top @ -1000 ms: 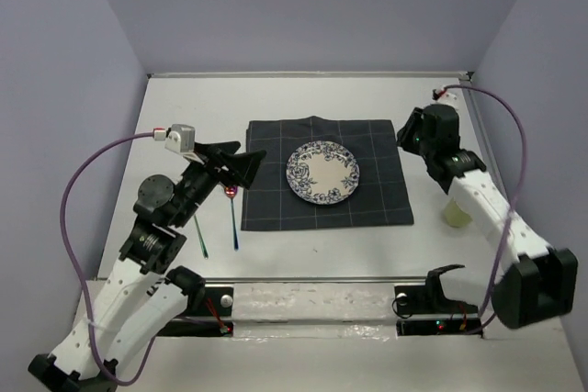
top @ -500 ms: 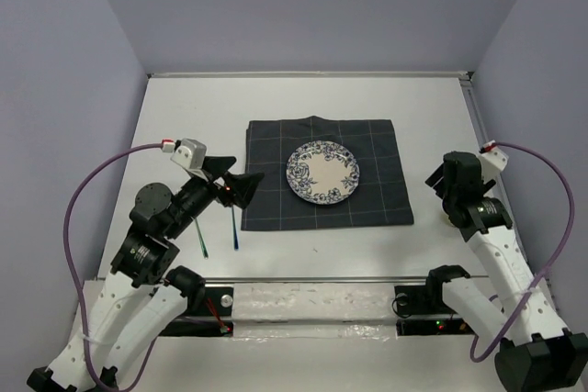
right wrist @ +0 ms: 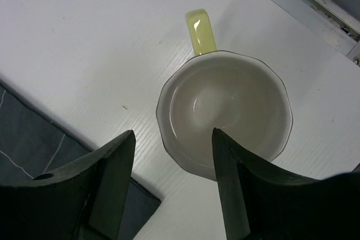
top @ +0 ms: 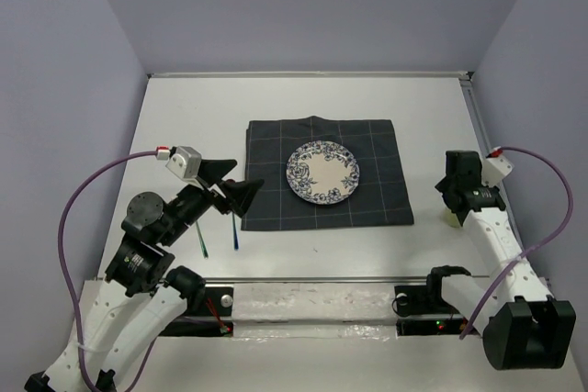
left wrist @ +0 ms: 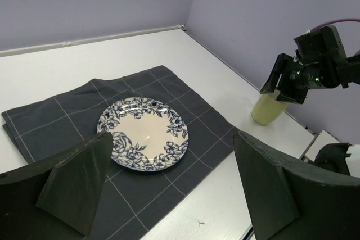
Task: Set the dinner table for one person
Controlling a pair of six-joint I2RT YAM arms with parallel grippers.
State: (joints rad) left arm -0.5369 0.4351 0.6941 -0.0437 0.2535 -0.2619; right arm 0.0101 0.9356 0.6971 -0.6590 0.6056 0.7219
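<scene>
Top: R gripper (top: 464, 192) hangs over mug (top: 451, 218) at table's (top: 184, 107) 3 o'clock side, just off placemat (top: 377, 201). L gripper (top: 243, 179) is wide, empty, well apart at 9.
L wrist: mug upright, 2 o'clock past plate (left wrist: 143, 133).
R wrist: fingers (right wrist: 107, 184) part-open, nothing held. Mug's 8 o'clock rim lies btwn them, handle (right wrist: 201, 32) pts 12. R arm is nearer.

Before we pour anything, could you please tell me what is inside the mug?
The mug looks empty: its pale inside is bare down to the bottom. One finger of the right hand covers part of the near rim and wall, so that bit cannot be seen.
</scene>
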